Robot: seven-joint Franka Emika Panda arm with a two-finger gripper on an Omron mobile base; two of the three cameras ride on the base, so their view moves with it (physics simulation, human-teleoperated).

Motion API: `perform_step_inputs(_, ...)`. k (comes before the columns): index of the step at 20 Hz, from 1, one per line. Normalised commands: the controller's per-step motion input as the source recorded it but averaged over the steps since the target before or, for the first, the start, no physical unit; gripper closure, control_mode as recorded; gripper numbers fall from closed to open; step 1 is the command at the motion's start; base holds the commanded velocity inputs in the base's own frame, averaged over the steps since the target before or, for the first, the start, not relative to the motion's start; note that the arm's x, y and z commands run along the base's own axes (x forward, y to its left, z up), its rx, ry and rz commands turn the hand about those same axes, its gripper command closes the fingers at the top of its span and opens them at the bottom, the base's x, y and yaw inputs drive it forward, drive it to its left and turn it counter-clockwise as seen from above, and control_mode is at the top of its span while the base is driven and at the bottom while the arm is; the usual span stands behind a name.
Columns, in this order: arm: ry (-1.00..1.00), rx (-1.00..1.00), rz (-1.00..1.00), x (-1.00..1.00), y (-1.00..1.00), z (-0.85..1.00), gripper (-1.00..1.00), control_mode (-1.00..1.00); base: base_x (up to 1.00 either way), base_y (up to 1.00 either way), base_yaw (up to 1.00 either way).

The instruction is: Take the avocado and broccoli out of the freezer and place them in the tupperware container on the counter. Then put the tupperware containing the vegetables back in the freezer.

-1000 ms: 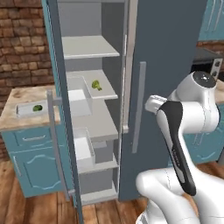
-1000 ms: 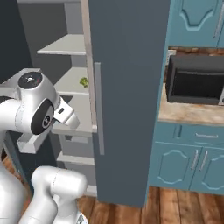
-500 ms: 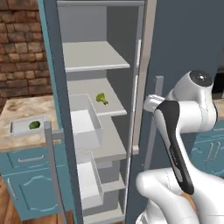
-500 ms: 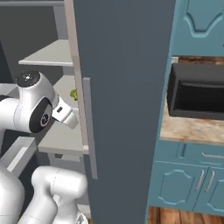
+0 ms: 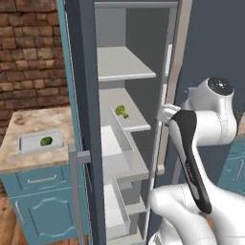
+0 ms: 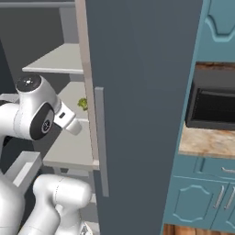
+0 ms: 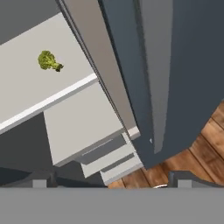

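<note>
While the tall dark slate-grey freezer cabinet stands with its left door swung open, its light grey inner shelves are exposed in both base views. No brand, label or readable writing shows on any surface.

Small yellow-green lumpy broccoli floret lies on the second shelf down, near that shelf's front edge, apart from the walls. Right base view: same floret just left of the closed door's edge. Hand view: floret on the pale shelf, stem pointing to the lower right of that view.

Small dark green smooth avocado ball sits inside the shallow pale grey translucent tupperware tray. Tray rests on the beige marbled stone surface of the low teal-blue cabinet, left of the freezer, well apart from the broccoli.

Arm pose: white arm rises from the lower right of the left base view, its upper link leaning up to a raised joint level with the broccoli shelf; the wrist reaches left to the freezer opening, beside the closed door's edge. Hand camera looks down over the shelf fronts, the door edge and the wooden floor.

End effector: the two dark finger tips stand spread wide apart, nothing between them.

Black microwave sits in a niche to the right of the freezer.
</note>
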Motion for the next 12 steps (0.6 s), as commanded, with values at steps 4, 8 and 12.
perform_step_inputs(4,0.04,0.02,0.00,0.34,0.00,0.01,-1.00,-1.00,0.28,0.00,0.00)
perform_step_inputs(8,0.01,0.02,0.07,0.83,0.07,0.00,-1.00,-1.00,0.00,0.00,0.00)
perform_step_inputs(12,0.00,0.00,0.07,0.42,0.31,-0.08,-1.00,-1.00,0.00,0.00,0.00)
